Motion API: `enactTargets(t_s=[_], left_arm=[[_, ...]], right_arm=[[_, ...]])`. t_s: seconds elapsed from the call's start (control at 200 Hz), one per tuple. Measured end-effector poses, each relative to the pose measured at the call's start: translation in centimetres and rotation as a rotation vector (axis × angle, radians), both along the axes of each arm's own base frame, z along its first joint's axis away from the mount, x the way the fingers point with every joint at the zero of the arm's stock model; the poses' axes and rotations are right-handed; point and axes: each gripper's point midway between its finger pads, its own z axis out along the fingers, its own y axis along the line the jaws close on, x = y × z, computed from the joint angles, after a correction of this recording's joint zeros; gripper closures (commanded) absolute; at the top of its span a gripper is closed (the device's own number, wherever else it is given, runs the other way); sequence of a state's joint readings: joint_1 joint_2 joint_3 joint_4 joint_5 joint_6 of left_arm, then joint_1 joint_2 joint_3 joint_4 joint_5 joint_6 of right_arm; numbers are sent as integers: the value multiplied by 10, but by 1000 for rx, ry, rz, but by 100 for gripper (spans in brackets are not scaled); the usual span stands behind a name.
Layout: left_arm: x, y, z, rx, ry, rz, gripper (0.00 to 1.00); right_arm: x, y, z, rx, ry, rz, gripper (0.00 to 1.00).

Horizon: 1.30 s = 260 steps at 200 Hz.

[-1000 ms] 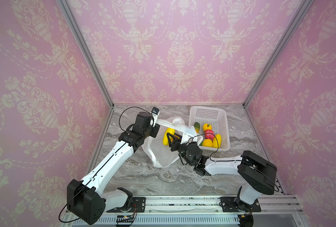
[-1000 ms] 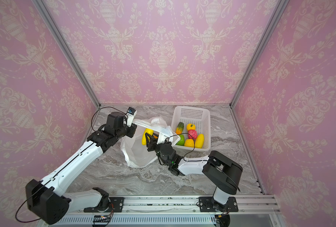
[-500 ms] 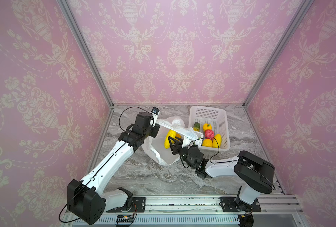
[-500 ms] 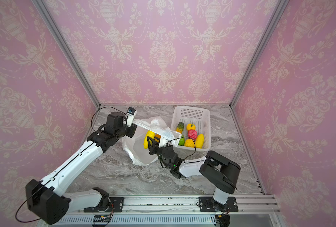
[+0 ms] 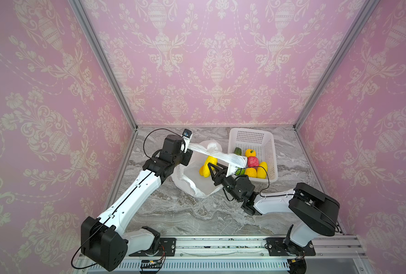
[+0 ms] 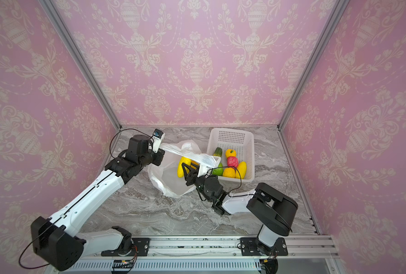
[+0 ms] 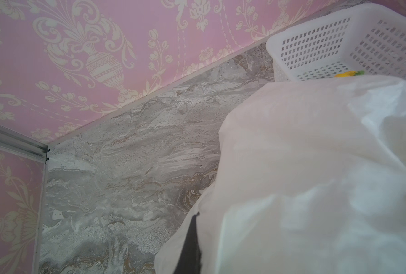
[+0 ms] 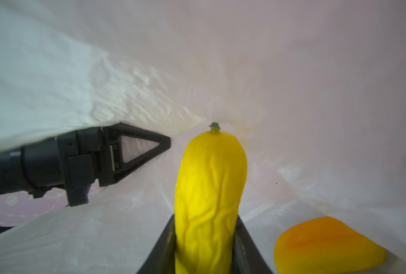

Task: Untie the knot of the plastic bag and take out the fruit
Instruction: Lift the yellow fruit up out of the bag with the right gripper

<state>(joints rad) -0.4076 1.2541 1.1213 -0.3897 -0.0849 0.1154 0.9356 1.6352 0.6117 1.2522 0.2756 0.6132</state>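
"Bag (image 5: 193, 183) first: where is it, and is it open?"

"On the table (image 5: 173, 213), just beside the basket (image 5: 249, 138), on the side nearer the left arm. No knot shows and the mouth gapes, so I judge the untying done and the emptying under way."

"What are the hands doing?"

"The left hand (image 5: 191, 150) is pressed together on a strip of the rim that runs taut toward the basket, which props the mouth open. The right hand (image 5: 216, 167) is inside the mouth, its fingers (image 8: 243, 244) lying against both flanks of a long yellow fruit (image 8: 209, 189): pinching it, by the look."

"And the next move?"

"I would say lift that piece clear of the film without snagging it, carry it over the basket wall and let go among the fruit (image 5: 253, 162) already there. The left hand should hold its strip, or the mouth may sag."

"Does one camera show what the rest lack?"

"The right wrist view looks inside: an orange piece (image 8: 327, 242) lies in there too, so the bag holds more than one, and a finger (image 8: 163, 144) of the left hand shows against the film. The top views give the heap in the basket. The left wrist view has only the bag's outside and the basket's far wall"
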Motion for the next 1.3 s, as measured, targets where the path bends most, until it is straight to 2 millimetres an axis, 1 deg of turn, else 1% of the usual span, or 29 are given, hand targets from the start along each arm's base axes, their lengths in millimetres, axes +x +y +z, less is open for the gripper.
enactTargets(t_s=[0.13,0.25,0.445,0.515,0.575,0.726,0.791,0.881,0.971,1.006,1.041,1.101,1.156,1.301], left_arm=[[1,2,-1,4,2,8,97],[3,5,-2,13,1,20,97],[4,9,-1,19,-2,33,97],[4,9,-1,20,-4,36,97],[4,10,-1,23,-4,39,97],[4,11,0,23,-8,44,98],[3,13,2,23,-13,48,98],[3,15,6,20,-25,56,98],[2,18,11,19,-38,63,98],[2,18,12,17,-42,64,98],[2,18,13,16,-45,64,98],[2,19,13,15,-46,66,98],[3,19,13,15,-45,67,98],[3,20,13,15,-44,68,97]], right_arm=[[-12,15,13,26,-13,69,69],[-27,36,22,31,-18,138,69],[-63,71,33,23,-36,262,68],[-70,78,35,20,-41,291,67],[-70,79,34,12,-40,293,68],[-64,78,21,-25,-13,264,71],[-61,82,9,-49,4,260,70],[-55,91,-24,-99,48,252,69],[-51,99,-64,-169,105,254,71],[-50,102,-74,-191,123,256,72],[-49,106,-80,-208,135,260,71],[-49,110,-80,-215,137,267,70],[-51,114,-72,-212,116,275,69],[-71,123,-51,-249,38,297,70]])
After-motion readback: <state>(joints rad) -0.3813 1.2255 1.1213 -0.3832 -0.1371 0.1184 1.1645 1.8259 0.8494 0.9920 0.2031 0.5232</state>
